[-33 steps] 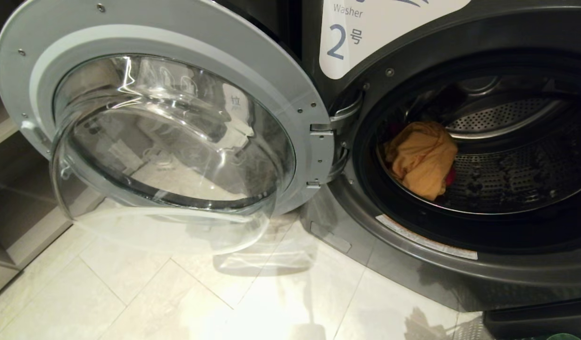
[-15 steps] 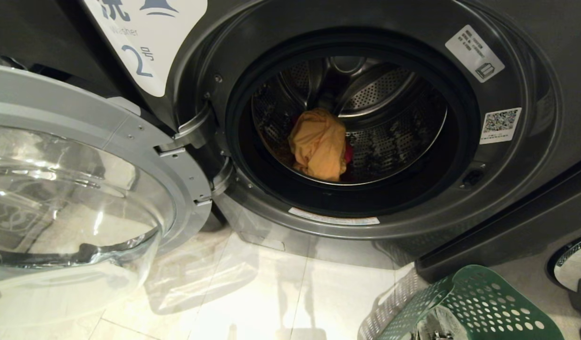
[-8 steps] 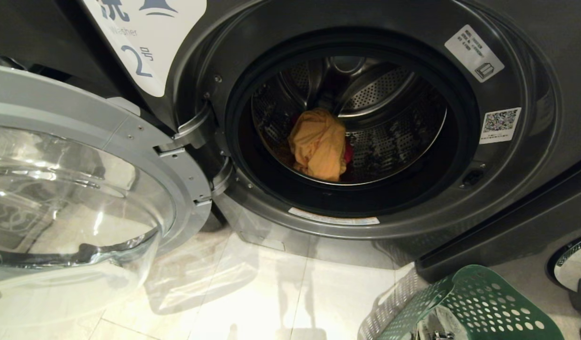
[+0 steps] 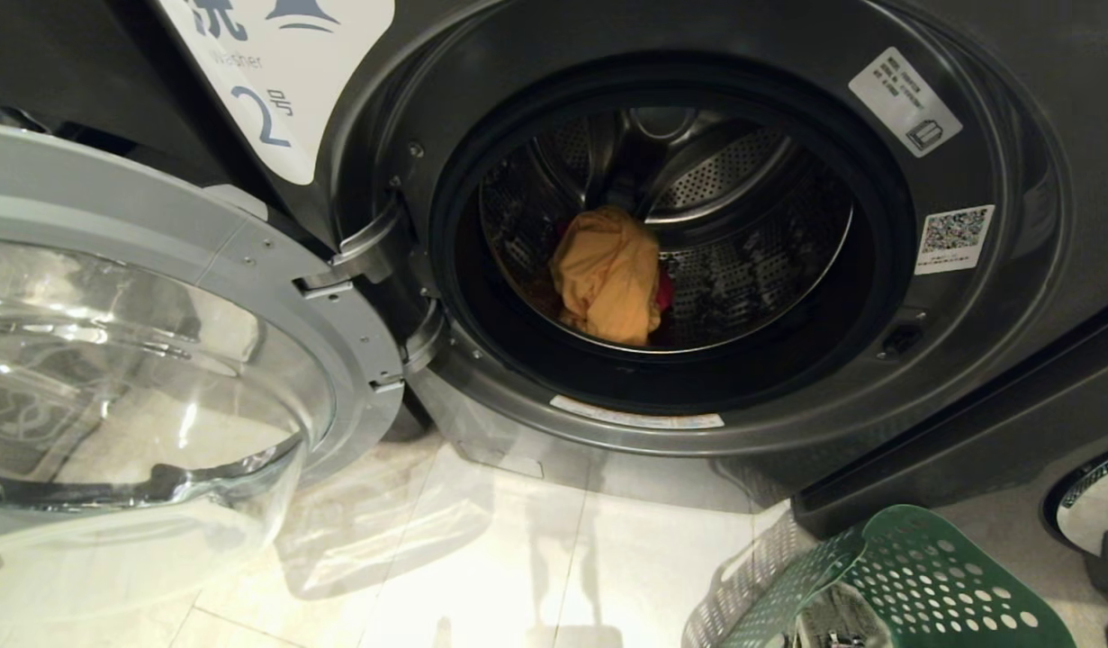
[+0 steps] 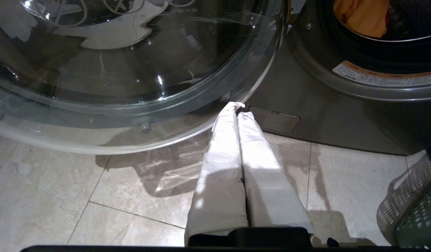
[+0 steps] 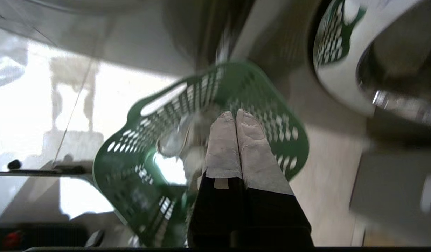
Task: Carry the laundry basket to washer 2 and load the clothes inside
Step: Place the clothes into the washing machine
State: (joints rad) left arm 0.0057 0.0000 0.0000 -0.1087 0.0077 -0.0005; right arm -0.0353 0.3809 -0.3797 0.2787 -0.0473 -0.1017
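Observation:
Washer 2 (image 4: pixel 968 378) is dark grey, with a white "2" label (image 4: pixel 274 81). Its glass door (image 4: pixel 157 378) is swung wide open to the left. In the drum lie the clothes: a yellow-orange garment (image 4: pixel 608 274) with a sliver of magenta (image 4: pixel 664 292) behind it. The green laundry basket (image 4: pixel 914 585) stands on the floor at the lower right, below the washer's front. My left gripper (image 5: pixel 238 109) is shut and empty, low over the tiles by the washer's base. My right gripper (image 6: pixel 235 114) is shut and empty, hanging over the basket (image 6: pixel 236 80).
The open door (image 5: pixel 131 70) fills the left side at knee height. Another round door's chrome rim (image 4: pixel 1089 499) shows at the far right. Pale floor tiles (image 4: pixel 517 558) lie between the door and the basket.
Early on the whole head view swung right, bringing the drum to the middle and the basket into view. It has held still over the last second, and the clothes have not moved.

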